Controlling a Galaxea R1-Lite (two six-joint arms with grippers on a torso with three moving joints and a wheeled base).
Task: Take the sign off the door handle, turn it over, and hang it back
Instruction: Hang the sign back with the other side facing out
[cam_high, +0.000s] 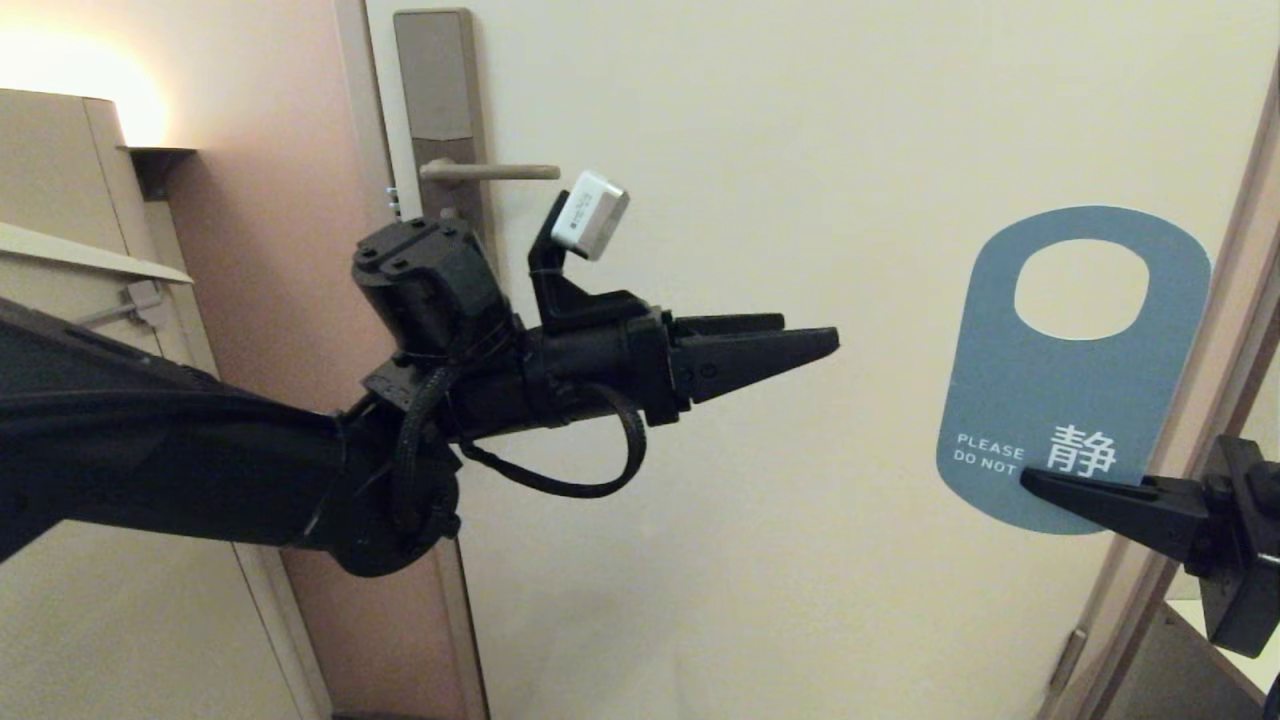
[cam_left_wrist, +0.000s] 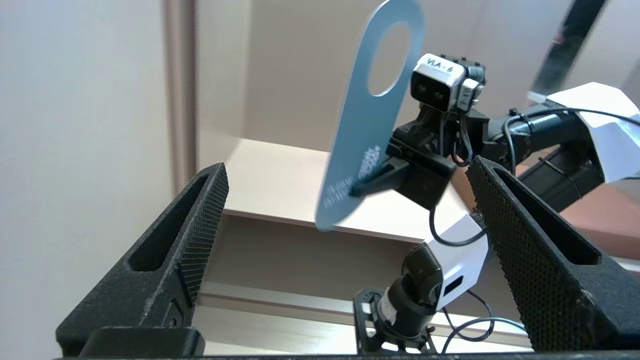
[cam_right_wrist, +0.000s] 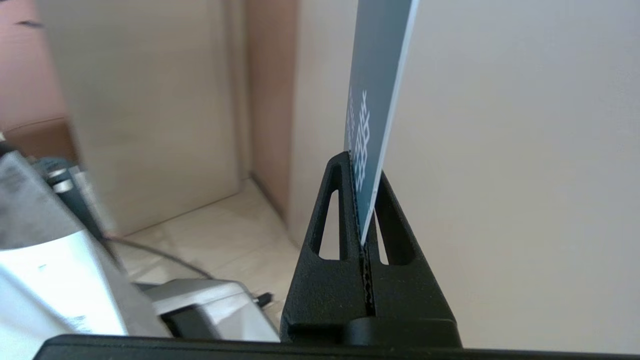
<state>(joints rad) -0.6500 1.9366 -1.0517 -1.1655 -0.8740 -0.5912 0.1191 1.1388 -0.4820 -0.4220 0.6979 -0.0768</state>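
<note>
Two claws share this job: my right claw pinches the bottom edge of the sign, blue side towards me, upright in the air well to the right of the bare door handle. My left claw stands wide and empty between them. I judge we are mid-turnover; next the sign's hole must be carried to the lever's free end.

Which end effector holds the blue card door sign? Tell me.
The right end effector, shut on the blue card door sign's bottom edge; the left end effector is open and empty.
</note>
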